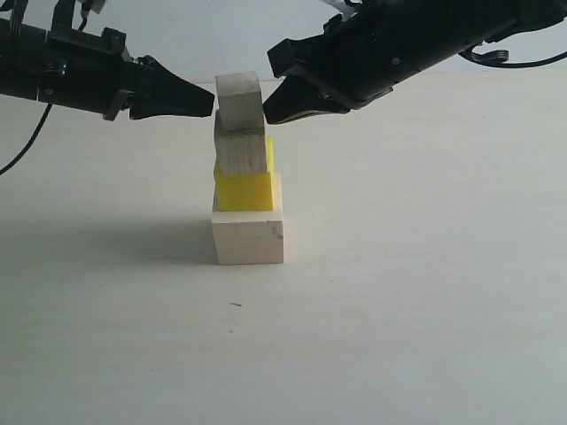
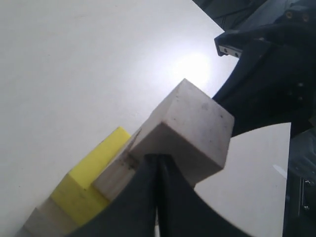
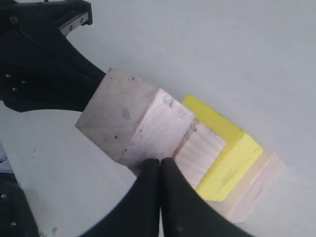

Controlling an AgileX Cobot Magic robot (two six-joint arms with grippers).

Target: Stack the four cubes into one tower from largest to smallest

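The tower stood on the white tabletop (image 1: 416,319) in the middle of the exterior view. The big pale wood cube (image 1: 248,239) formed the base, the medium bright yellow cube (image 1: 244,191) sat on it, the smaller pale wood cube (image 1: 241,152) came next, and the smallest pale wood cube (image 1: 238,99) was on top. The sizes ran in the right order, so the stacking itself looked done. The column was not square, though: the yellow cube sat toward one side of the base, and in the right wrist view the smallest pale wood cube (image 3: 129,123) looked turned a little against the one beneath it.

The left gripper (image 1: 210,100) had its jaws pressed fully together with nothing between them, and its point was at the left face of the top cube. The right gripper (image 1: 268,113) was likewise closed and empty, with its point at that cube's lower right edge. Whether either tip actually touched the wood could not be told for certain.

Closed like this, each claw served as a blunt pusher rather than a clamp. The likely reason for meeting the cube from opposite sides was that one arm's push would be braced by the other, so the cube could be squared up without the tower being shoved over. Any uneven pressure could have slid the upper cubes off the yellow one
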